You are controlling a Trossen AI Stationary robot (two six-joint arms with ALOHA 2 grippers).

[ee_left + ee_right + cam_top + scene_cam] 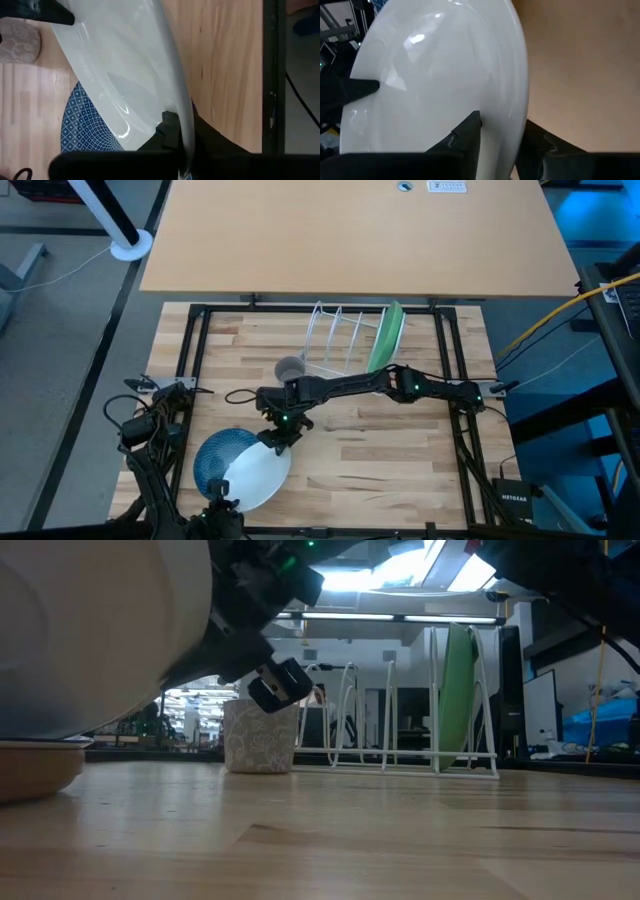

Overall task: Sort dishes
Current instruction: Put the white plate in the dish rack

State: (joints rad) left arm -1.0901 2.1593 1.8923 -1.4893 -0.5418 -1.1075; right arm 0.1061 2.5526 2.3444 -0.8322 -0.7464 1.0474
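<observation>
White plate (257,474), rim between both grippers' fingers (470,131)

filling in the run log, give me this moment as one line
white plate: gripped on opposite rims by left hand and right hand, tilted over blue plate | green plate: upright in rack

White plate (257,473) covers part of blue plate (214,453) near the table's front left corner; blue plate's covered side not seen. Left gripper (222,505) at the front edge, largely cut by the high view's border. In the low view the white plate runs off the picture, and the blue plate (35,766) shows only a sliver of rim. Wrist views crop the white plate on both sides.
</observation>
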